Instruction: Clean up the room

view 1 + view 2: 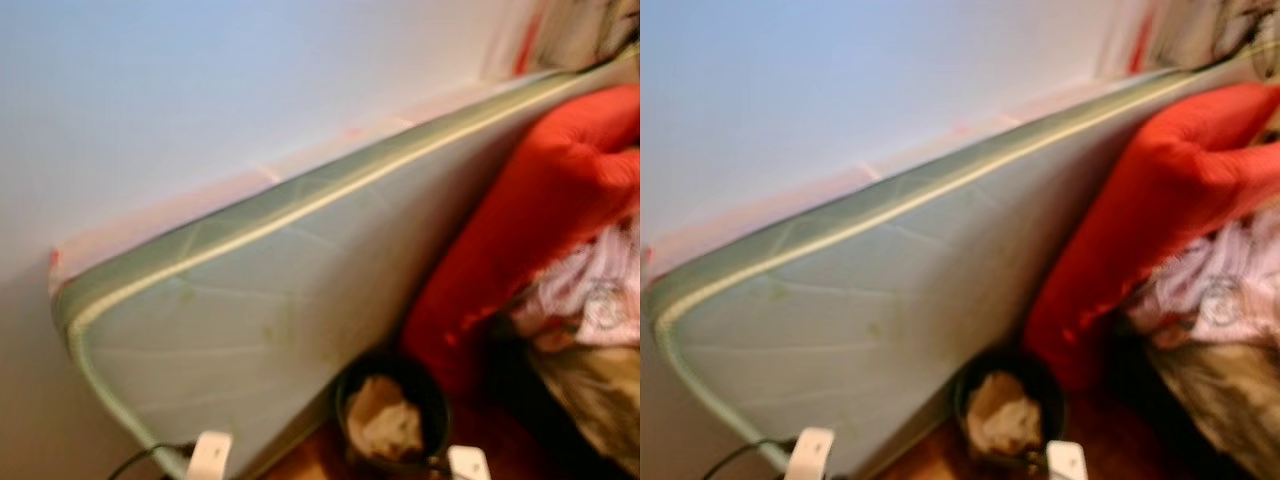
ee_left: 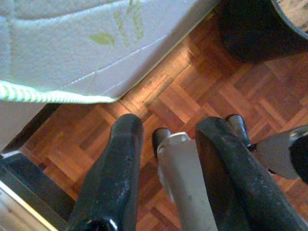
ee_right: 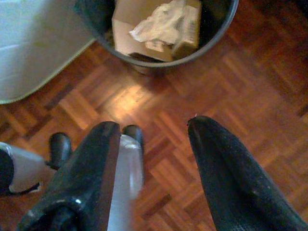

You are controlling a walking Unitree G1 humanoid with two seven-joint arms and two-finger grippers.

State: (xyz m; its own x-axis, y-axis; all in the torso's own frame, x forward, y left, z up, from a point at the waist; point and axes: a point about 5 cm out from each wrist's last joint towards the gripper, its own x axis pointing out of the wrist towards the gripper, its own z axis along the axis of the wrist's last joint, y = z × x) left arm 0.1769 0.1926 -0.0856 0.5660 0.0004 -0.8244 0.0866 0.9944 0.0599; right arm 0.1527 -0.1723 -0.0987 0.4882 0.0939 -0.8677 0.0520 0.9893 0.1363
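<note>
One pale green mattress (image 1: 250, 330) stands on its long edge, leaning against a light wall (image 1: 200, 90), with one cream piping line running along its upper border; the head views are blurred. One large red cushion (image 1: 530, 210) rests against the mattress face toward the robot's right, and beside it lies a heap of patterned pink-and-white fabric (image 1: 590, 290) over darker cloth. One dark round bin (image 1: 392, 410) sits on the floor just beside the mattress's lower edge and at the foot of the cushion; it holds crumpled paper (image 3: 159, 24) and pieces of brown cardboard (image 3: 130, 33), the only litter that can be counted as gathered. The floor is reddish parquet (image 3: 250, 91). Two grippers hang low above this floor. The left gripper (image 2: 168, 139) points down near the mattress corner, its two black fingers (image 2: 118, 168) spread apart with nothing between them; the robot's silver leg and dark foot show behind the gap. The right gripper (image 3: 154, 139) points down just short of the bin's rim, its two fingers (image 3: 226, 168) likewise spread and empty. One dark cable (image 1: 130, 462) runs from the robot's own left gripper.
</note>
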